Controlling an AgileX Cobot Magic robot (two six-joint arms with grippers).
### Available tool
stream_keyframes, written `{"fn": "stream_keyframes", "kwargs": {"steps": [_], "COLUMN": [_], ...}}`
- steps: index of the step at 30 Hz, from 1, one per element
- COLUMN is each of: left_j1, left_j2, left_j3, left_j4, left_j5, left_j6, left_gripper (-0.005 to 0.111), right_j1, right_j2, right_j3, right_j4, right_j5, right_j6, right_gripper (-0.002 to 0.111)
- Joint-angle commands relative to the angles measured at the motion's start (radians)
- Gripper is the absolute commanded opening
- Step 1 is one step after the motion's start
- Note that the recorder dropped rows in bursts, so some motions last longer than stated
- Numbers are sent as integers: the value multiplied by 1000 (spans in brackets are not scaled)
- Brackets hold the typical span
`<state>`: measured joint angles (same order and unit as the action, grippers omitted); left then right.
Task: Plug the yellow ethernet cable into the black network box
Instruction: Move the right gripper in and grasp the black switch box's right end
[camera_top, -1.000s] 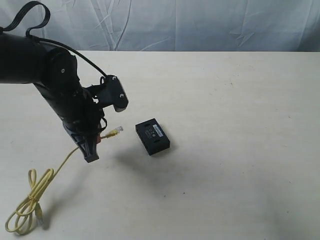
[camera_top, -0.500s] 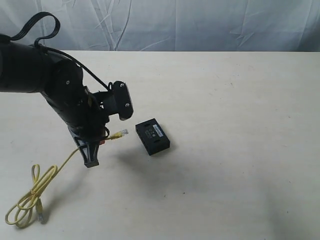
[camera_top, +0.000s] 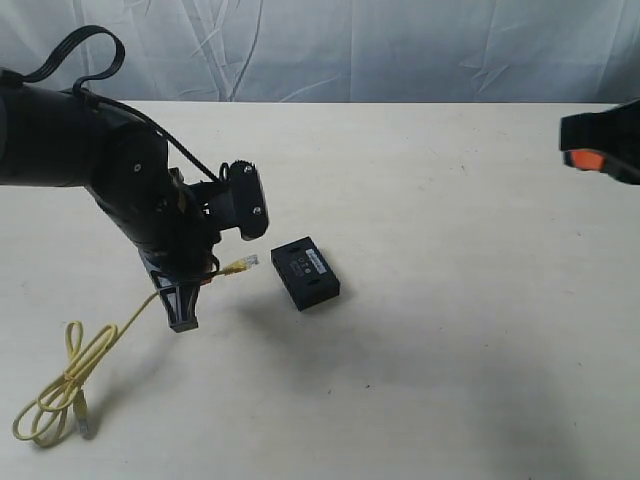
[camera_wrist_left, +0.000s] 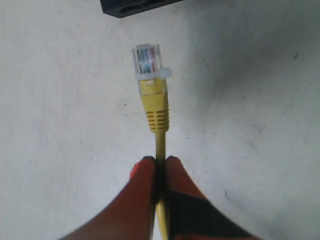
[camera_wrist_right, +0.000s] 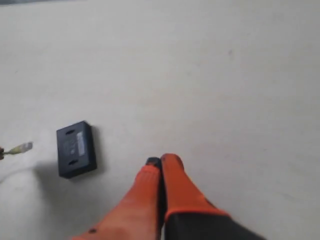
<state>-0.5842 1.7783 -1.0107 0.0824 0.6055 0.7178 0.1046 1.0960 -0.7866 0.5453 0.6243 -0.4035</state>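
My left gripper (camera_top: 205, 276) (camera_wrist_left: 159, 161) is shut on the yellow ethernet cable (camera_top: 105, 345) (camera_wrist_left: 160, 145) a little behind its clear plug (camera_top: 243, 263) (camera_wrist_left: 148, 61). That plug points at the black network box (camera_top: 305, 272) (camera_wrist_left: 135, 6) and hangs just short of its near side, apart from it. The cable's other end lies coiled (camera_top: 50, 410) at the table's front left. In the right wrist view the box (camera_wrist_right: 76, 148) and the plug (camera_wrist_right: 21, 147) show far off. My right gripper (camera_wrist_right: 161, 161) (camera_top: 600, 148) is shut on nothing, high at the right edge.
The pale table (camera_top: 450, 330) carries only the box and the cable. A wrinkled grey-blue backdrop (camera_top: 400, 50) hangs behind the far edge.
The left gripper has carried the plug rightward toward the box, and the coil has dragged slightly. The right gripper has entered the exterior view at the right edge.
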Motion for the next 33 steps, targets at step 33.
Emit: {"fn": "stream_keyframes", "kwargs": {"steps": [33], "left_j1": [-6], "left_j2": [127], "left_j3": [-1], "left_j4": [-139], "left_j5": [-125], "left_j6": [25], "left_gripper": [0], "right_j1": [165], "right_j2": [895], "right_j3": [-295], "right_j4": [746], "right_j5": [246], "right_j6": [-723], "right_gripper": [-1]}}
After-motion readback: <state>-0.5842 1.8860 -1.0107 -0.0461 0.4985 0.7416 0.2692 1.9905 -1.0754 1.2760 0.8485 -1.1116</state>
